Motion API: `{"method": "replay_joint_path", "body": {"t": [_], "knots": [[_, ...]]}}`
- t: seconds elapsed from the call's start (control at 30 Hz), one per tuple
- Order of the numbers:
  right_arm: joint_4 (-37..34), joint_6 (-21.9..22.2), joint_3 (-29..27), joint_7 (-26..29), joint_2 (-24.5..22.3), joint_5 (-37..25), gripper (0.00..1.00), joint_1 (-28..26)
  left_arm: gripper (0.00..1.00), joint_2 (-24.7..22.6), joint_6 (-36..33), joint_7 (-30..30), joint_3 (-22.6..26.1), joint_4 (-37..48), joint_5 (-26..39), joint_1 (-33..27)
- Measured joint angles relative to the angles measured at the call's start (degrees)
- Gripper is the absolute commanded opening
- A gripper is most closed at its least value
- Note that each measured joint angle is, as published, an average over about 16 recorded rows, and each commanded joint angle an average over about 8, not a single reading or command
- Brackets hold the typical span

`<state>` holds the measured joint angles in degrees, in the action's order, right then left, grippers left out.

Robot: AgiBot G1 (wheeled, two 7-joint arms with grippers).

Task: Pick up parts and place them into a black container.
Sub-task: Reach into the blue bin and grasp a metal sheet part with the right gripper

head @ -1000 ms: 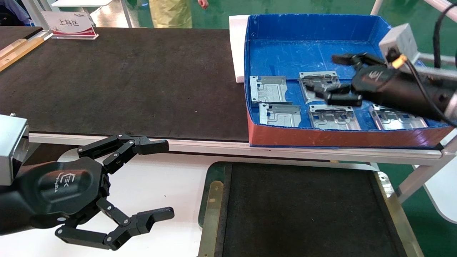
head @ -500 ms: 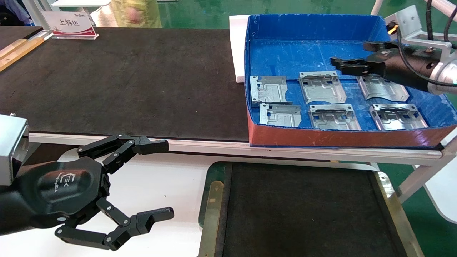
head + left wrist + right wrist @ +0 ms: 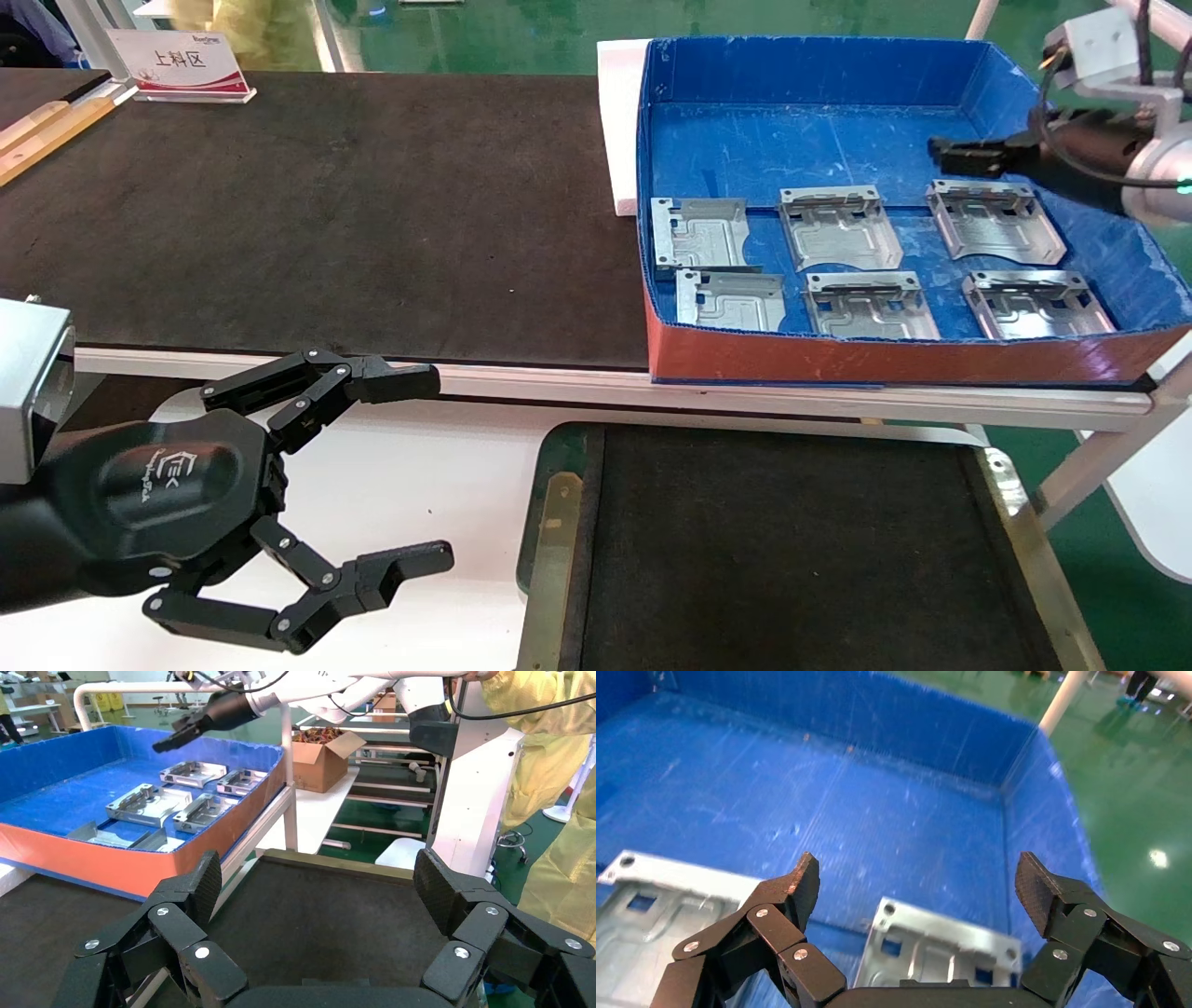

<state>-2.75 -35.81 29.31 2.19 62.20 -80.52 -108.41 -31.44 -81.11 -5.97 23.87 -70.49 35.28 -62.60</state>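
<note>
- The right tool [image 3: 959,154], jaws spread wide and holding nothing, hovers over the far right of the blue corrugated box [image 3: 819,70], just above and beyond the back edge of the far-right plate [image 3: 995,221].
- Six stamped metal plates lie flat in the box in two rows of three; that far-right plate sits directly below the right tool, toward the robot, its back edge across the gap between the tool's fingers [image 3: 789,888] in the wrist view.
- The right arm is by far the nearer; a short drop toward the robot would likely bring it onto that plate.
- The black container [image 3: 549,522] lies in front of the robot, below the box, with no plate visible in it.
- The left tool [image 3: 410,471] rests idle beside the container's left rim, fingers apart.
- The box stands on a long black-matted surface [image 3: 326,214]; beyond is a green factory floor, with a sign stand [image 3: 182,65] at the far left.
</note>
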Motion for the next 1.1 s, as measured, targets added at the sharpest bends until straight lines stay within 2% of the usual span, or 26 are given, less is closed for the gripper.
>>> {"method": "replay_joint_path", "body": {"t": [0.6, 0.63, 0.87, 0.9, 1.1], "knots": [[-3.8, -2.9, 4.0, 12.1, 0.1, -6.0, 1.0, -1.0, 1.0, 0.0, 0.0, 0.0, 0.0, 0.0, 0.0, 0.0], [-3.9, -3.0, 4.2, 12.8, 0.1, -6.3, 0.97, -1.0, 1.0, 0.0, 0.0, 0.0, 0.0, 0.0, 0.0, 0.0], [-3.8, -4.4, 5.6, 17.2, -0.1, -8.5, 0.09, -1.1, 1.0, 0.0, 0.0, 0.0, 0.0, 0.0, 0.0, 0.0], [-3.8, -4.7, 5.8, 17.8, -0.1, -8.8, 0.0, -1.1, 1.0, 0.0, 0.0, 0.0, 0.0, 0.0, 0.0, 0.0], [-3.0, -6.2, 7.0, 20.6, -0.4, -10.5, 0.0, -1.3, 1.0, 0.0, 0.0, 0.0, 0.0, 0.0, 0.0, 0.0]]}}
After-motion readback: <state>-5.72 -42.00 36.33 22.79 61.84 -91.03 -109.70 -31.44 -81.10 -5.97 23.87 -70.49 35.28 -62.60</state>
